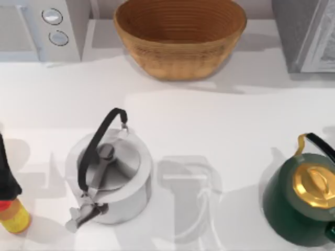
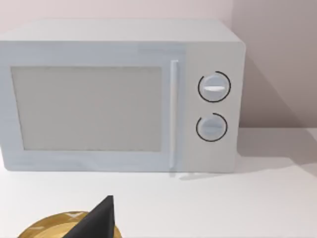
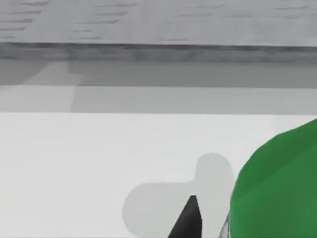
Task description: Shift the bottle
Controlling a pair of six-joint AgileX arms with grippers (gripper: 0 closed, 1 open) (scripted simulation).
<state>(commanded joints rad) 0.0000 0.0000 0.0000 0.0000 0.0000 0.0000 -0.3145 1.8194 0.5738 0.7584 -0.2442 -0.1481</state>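
Observation:
In the right wrist view, a bright green rounded body, the bottle (image 3: 277, 188), rises very close to the camera. A black part of my right gripper (image 3: 188, 220) stands just beside it. I cannot tell whether the two touch. In the top view, a pale grey shadow (image 1: 188, 193) lies on the white table near the front edge, between the two kettles. A black part of my left gripper (image 2: 96, 220) shows in the left wrist view, next to a yellow-gold rounded thing (image 2: 49, 228).
A steel kettle (image 1: 112, 180) stands front left and a dark green kettle with a gold lid (image 1: 303, 201) front right. A yellow bottle with a red band is at the left edge. At the back are a wicker basket (image 1: 180, 36), a microwave (image 2: 119, 94) and a grey appliance (image 1: 306, 31).

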